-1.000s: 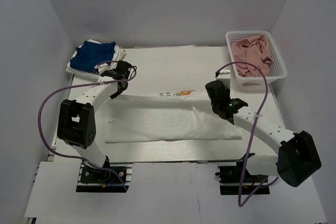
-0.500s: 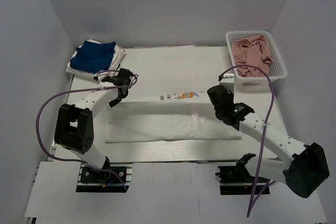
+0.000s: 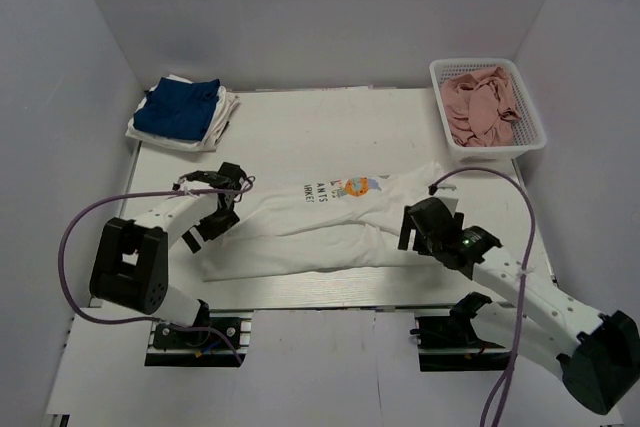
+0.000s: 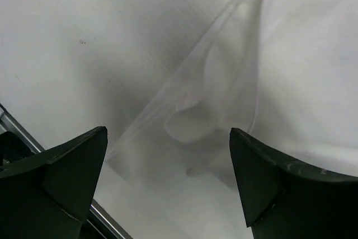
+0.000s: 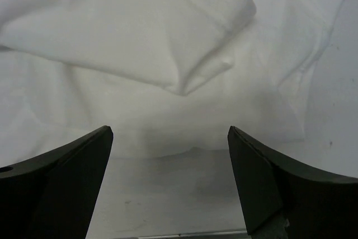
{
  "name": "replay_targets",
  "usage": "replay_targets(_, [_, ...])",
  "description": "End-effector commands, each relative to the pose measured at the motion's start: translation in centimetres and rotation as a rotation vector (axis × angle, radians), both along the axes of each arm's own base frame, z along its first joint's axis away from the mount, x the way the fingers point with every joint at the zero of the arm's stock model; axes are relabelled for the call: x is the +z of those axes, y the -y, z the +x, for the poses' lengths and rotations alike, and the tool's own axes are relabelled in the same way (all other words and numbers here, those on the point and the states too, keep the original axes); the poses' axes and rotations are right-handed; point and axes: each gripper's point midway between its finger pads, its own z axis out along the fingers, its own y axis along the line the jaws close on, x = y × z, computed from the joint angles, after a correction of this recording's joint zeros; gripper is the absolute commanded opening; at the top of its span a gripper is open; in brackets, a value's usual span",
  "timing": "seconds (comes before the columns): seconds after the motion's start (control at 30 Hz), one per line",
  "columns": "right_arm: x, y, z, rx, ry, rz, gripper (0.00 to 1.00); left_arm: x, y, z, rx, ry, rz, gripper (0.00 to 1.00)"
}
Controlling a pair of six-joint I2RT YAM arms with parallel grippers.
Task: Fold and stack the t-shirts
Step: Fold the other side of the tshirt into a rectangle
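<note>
**Now: both end effectors released over the white shirt**

The white shirt (image 3: 320, 232) is lying rumpled across the middle of the table (image 3: 300, 127). Its print (image 3: 357, 186) and lettering (image 3: 318, 190) are facing up along the far edge.

The left end effector (image 4: 168, 131) is hanging low over the shirt's left end with its jaws spread wide, gripping nothing. A puckered cloth edge is showing between the fingers.

The right end effector (image 5: 169, 130) is hanging over the shirt's right end, jaws likewise spread and empty. A fold (image 5: 184, 54) of cloth is lying ahead of it.

The blue shirt (image 3: 180, 107) is sitting folded on a second white shirt (image 3: 222, 112) at the far left corner. A basket (image 3: 530, 127) holding pink cloth (image 3: 482, 102) is standing at the far right.
</note>
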Motion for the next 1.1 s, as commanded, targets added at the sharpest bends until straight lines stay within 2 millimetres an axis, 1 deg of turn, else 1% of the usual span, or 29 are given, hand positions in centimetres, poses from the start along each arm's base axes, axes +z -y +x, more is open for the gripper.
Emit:
replay_targets(0.0, [5.0, -3.1, 3.3, 0.066, 0.222, 0.164, 0.9, 3.1, 1.2, 1.8, 0.022, 0.147, -0.079, 1.0])
replay_targets(0.07, [6.8, -3.3, 4.6, 0.105, 0.301, 0.147, 0.9, 4.6, 2.1, 3.8, 0.002, 0.232, -0.125, 1.0])
replay_targets(0.1, [7.4, -3.8, 5.5, 0.11, 0.334, 0.154, 0.9, 5.8, 2.9, 4.9, -0.03, 0.269, -0.161, 1.0])
replay_targets(0.13, [8.5, -4.4, 6.4, 0.12, 0.362, 0.154, 0.9, 6.8, 3.1, 5.6, -0.045, 0.312, -0.172, 1.0])
replay_targets(0.17, [8.8, -3.8, 7.0, 0.087, 0.384, 0.125, 0.9, 7.7, 3.6, 6.7, -0.064, 0.366, -0.197, 1.0])
replay_targets(0.2, [9.2, -3.6, 7.6, 0.059, 0.401, 0.117, 0.9, 8.4, 3.9, 7.3, -0.087, 0.393, -0.21, 1.0])
replay_targets(0.23, [8.5, -3.7, 8.2, 0.035, 0.375, 0.089, 0.9, 8.6, 4.1, 7.8, -0.088, 0.413, -0.215, 1.0])
replay_targets(0.3, [9.1, -2.6, 9.4, -0.066, 0.411, 0.052, 0.9, 9.8, 4.9, 9.1, -0.124, 0.484, -0.256, 1.0])
replay_targets(0.33, [7.8, -3.0, 10.2, -0.062, 0.389, 0.021, 0.9, 9.7, 5.4, 9.4, -0.157, 0.487, -0.272, 1.0])
replay_targets(0.37, [8.2, -3.4, 10.8, -0.056, 0.395, 0.019, 0.9, 9.6, 5.9, 9.8, -0.181, 0.498, -0.295, 1.0])
replay_targets(0.4, [7.0, -3.7, 11.3, -0.048, 0.363, -0.002, 0.9, 8.9, 6.9, 10.4, -0.222, 0.5, -0.332, 1.0])
replay_targets(0.43, [6.8, -4.2, 11.8, -0.035, 0.363, -0.004, 0.9, 8.4, 7.3, 10.6, -0.229, 0.496, -0.35, 1.0])
replay_targets(0.47, [5.9, -4.4, 12.6, -0.041, 0.336, -0.03, 0.9, 7.4, 8.0, 10.4, -0.253, 0.471, -0.379, 1.0])
replay_targets(0.5, [4.3, -4.3, 13.1, -0.045, 0.297, -0.059, 0.9, 7.0, 8.3, 10.8, -0.268, 0.475, -0.385, 1.0])
replay_targets(0.53, [3.9, -4.2, 13.6, -0.053, 0.289, -0.068, 0.9, 5.8, 8.4, 10.7, -0.267, 0.437, -0.387, 1.0])
replay_targets(0.57, [4.1, -4.6, 14.4, -0.057, 0.29, -0.063, 0.9, 5.1, 8.5, 10.6, -0.278, 0.409, -0.388, 1.0])
replay_targets(0.6, [1.3, -4.8, 14.3, -0.033, 0.201, -0.096, 0.9, 4.3, 8.4, 10.1, -0.273, 0.37, -0.381, 1.0])
replay_targets(0.63, [1.3, -5.0, 14.9, -0.043, 0.19, -0.091, 0.9, 3.7, 8.1, 9.7, -0.266, 0.341, -0.367, 1.0])
replay_targets(0.67, [-0.1, -5.0, 14.8, -0.039, 0.141, -0.113, 0.9, 2.8, 7.8, 9.4, -0.258, 0.306, -0.35, 1.0])
replay_targets(0.77, [-1.3, -4.6, 14.1, -0.044, 0.085, -0.109, 0.9, 0.1, 6.3, 6.7, -0.227, 0.203, -0.295, 1.0])
replay_targets(0.8, [-2.2, -3.9, 13.1, -0.052, 0.049, -0.109, 0.9, -0.5, 6.1, 6.1, -0.212, 0.189, -0.295, 1.0])
replay_targets(0.83, [-2.6, -3.4, 12.5, -0.061, 0.034, -0.119, 0.9, -1.8, 5.4, 4.8, -0.194, 0.142, -0.284, 1.0])
replay_targets(0.87, [-2.3, -2.8, 11.7, -0.07, 0.022, -0.124, 0.9, -2.3, 5.2, 4.1, -0.192, 0.123, -0.28, 1.0])
replay_targets(0.9, [-3.5, -1.6, 10.2, -0.104, -0.018, -0.132, 0.9, -3.0, 4.6, 3.6, -0.165, 0.107, -0.269, 1.0])
replay_targets(0.93, [-3.8, -1.2, 9.4, -0.113, -0.037, -0.139, 0.9, -3.6, 4.2, 2.9, -0.15, 0.08, -0.254, 1.0])
replay_targets(0.97, [-2.9, -0.4, 8.5, -0.128, -0.037, -0.139, 0.9, -3.9, 4.1, 2.5, -0.14, 0.071, -0.253, 1.0])
replay_targets(1.0, [-3.4, 0.8, 6.4, -0.169, -0.078, -0.139, 0.9, -4.2, 4.1, 2.3, -0.138, 0.057, -0.249, 1.0])
replay_targets(1.03, [-3.6, 1.4, 5.0, -0.177, -0.116, -0.145, 0.9, -4.7, 4.2, 2.1, -0.138, 0.045, -0.259, 1.0])
replay_targets(1.07, [-2.6, 1.5, 4.1, -0.187, -0.102, -0.112, 0.9, -5.0, 4.3, 2.2, -0.138, 0.043, -0.259, 1.0])
